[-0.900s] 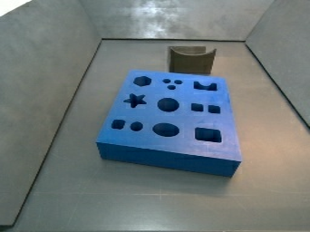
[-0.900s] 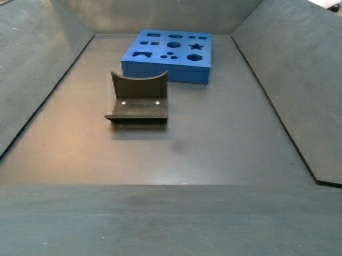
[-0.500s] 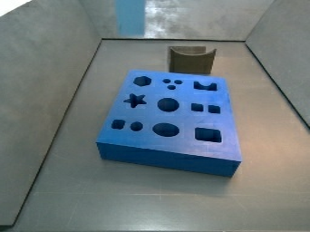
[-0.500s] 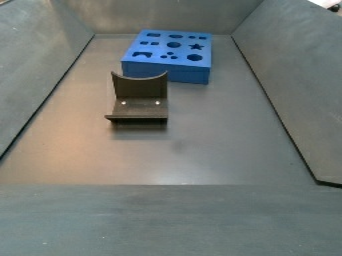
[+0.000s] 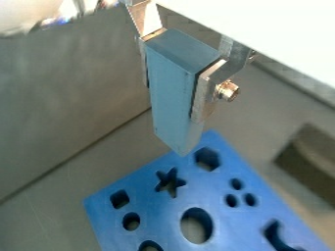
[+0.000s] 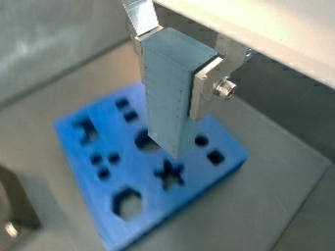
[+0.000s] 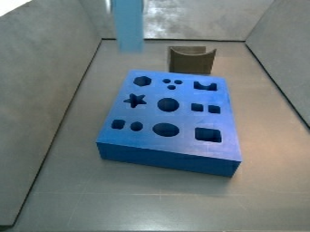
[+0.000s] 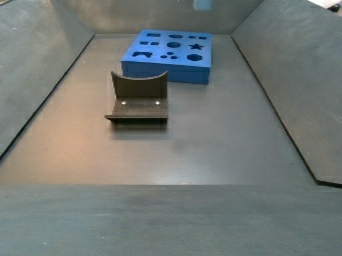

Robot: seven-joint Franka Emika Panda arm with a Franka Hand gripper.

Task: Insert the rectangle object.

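The rectangle object is a slim steel-blue bar. It hangs upright in my gripper in both wrist views. The gripper is shut on its upper part, one silver finger flat against each side. The bar hangs well above the blue board with shaped holes. In a side view the bar comes down from the upper edge, behind the board's far left corner. In a side view only its tip shows, above the board. The gripper itself is out of both side views.
The dark fixture stands on the grey floor apart from the board; it also shows in both wrist views. Sloping grey walls close in the floor on each side.
The bar has come down into a side view from above: absent at first, then a short piece, now a longer piece. The board and fixture have not moved.
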